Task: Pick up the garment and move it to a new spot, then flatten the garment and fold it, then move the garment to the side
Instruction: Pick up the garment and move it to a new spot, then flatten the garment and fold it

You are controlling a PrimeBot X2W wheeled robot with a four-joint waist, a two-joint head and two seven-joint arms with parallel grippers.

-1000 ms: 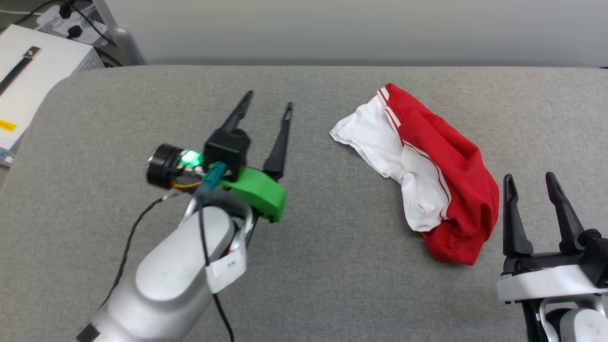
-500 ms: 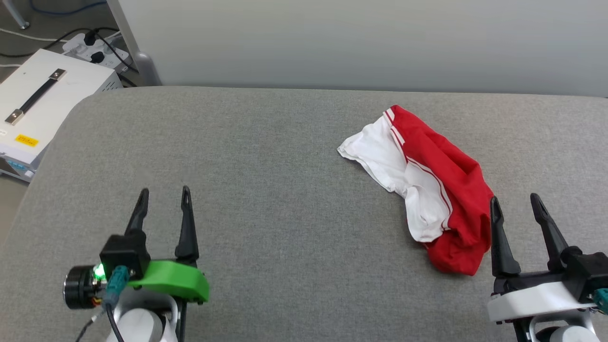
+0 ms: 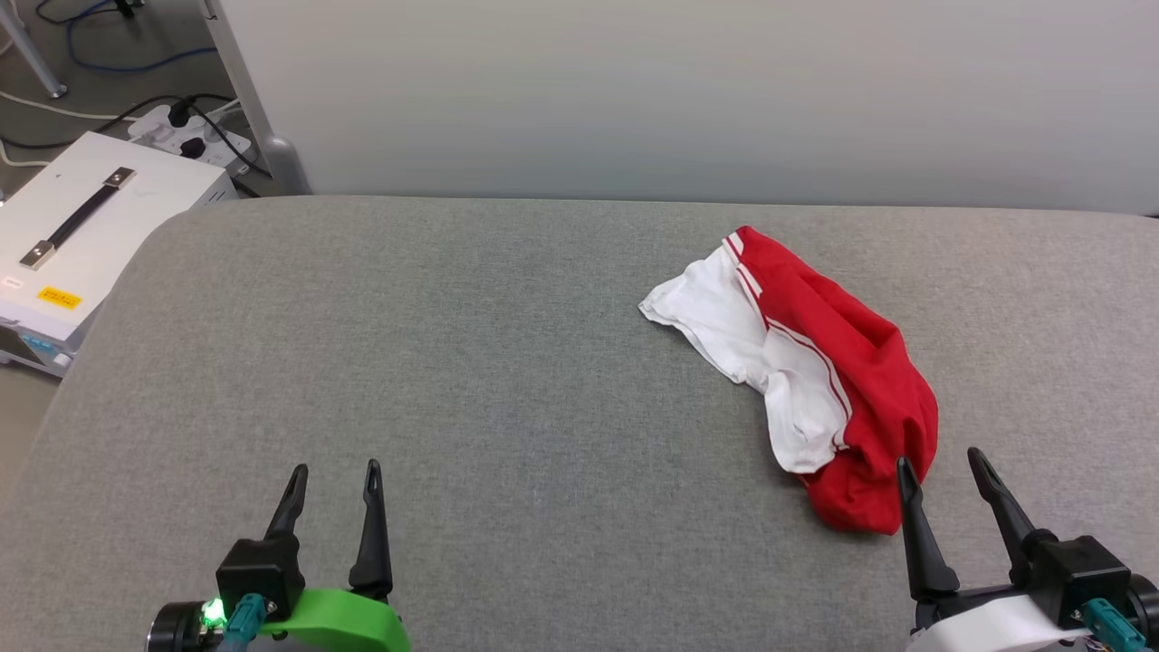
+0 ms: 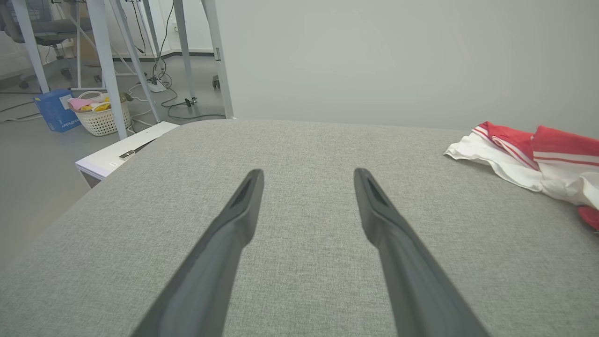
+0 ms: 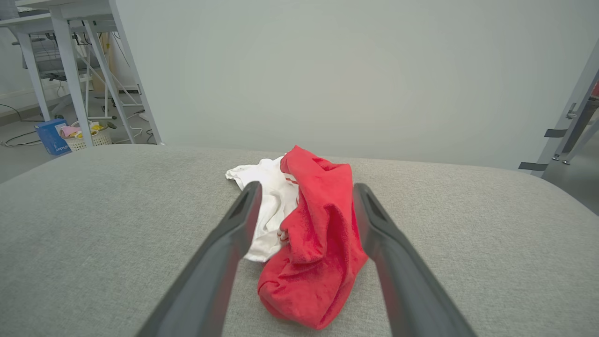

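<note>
- Garment [image 3: 842,362]: a crumpled red-and-white heap on the grey padded surface [image 3: 471,362], right of centre in the head view and lying diagonally. The white sleeve [image 3: 715,312] spills to the far left, and the red bulk lies nearer me.
- Right pincer [image 3: 937,457]: released, jaws spread wide, nothing between them. The tips sit just beside the near red end of the heap. In the right wrist view the red bulge lines up between my two fingers.
- Left pincer [image 3: 335,466]: also released and empty, low at my left, over bare cover, well apart from the garment.
- Judged step: the first pick-up, not yet begun. I cannot confirm any contact.
- Method: go in with the right pincer along its present line and come down on the raised red fold, not the flat edge. A ridge gives both fingers cloth to bite.
- Clench only once the tips straddle the fold close to the surface. Too high and I would likely pinch a single layer that may slip out.
- Lift slowly and check that the white sleeve trails free.
- Risk: the tips could drag on the padded cover and bunch it.
- No lettering is visible, so I cannot tell front from back.
</note>
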